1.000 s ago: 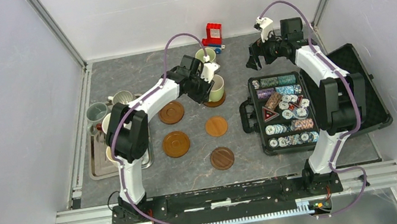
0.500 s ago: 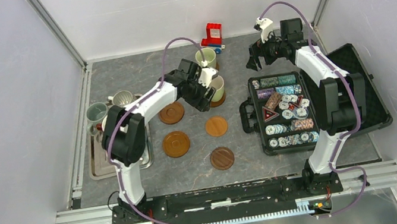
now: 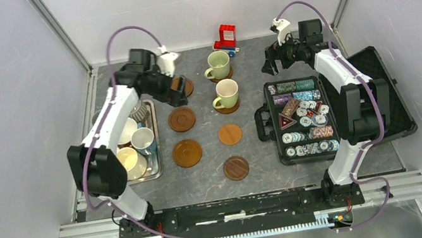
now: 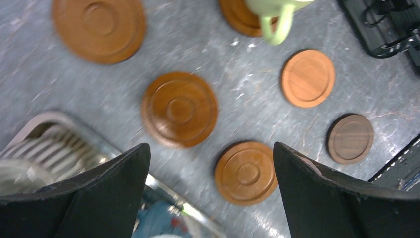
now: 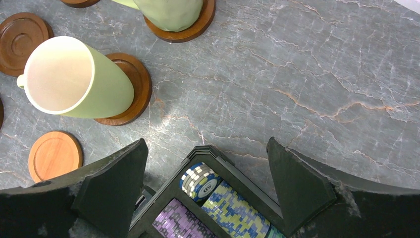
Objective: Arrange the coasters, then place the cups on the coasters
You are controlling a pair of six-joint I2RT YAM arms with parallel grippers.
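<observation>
Viewing from above, we see the left gripper [image 4: 210,148] spread wide and empty over bare coasters [image 4: 179,109], near the tray [image 3: 153,174] of mugs [image 3: 143,140]. We find two pale green cups [image 3: 227,93], each seated on a coaster, at the far centre. The right gripper [image 5: 205,144] hangs equally wide at the far edge of the chip case [image 3: 298,119], holding nothing.

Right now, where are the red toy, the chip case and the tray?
red toy [image 3: 225,33]: top view, red block.
chip case [image 3: 395,99]: top view, open lid.
tray [image 3: 156,147]: top view, right rim.
</observation>
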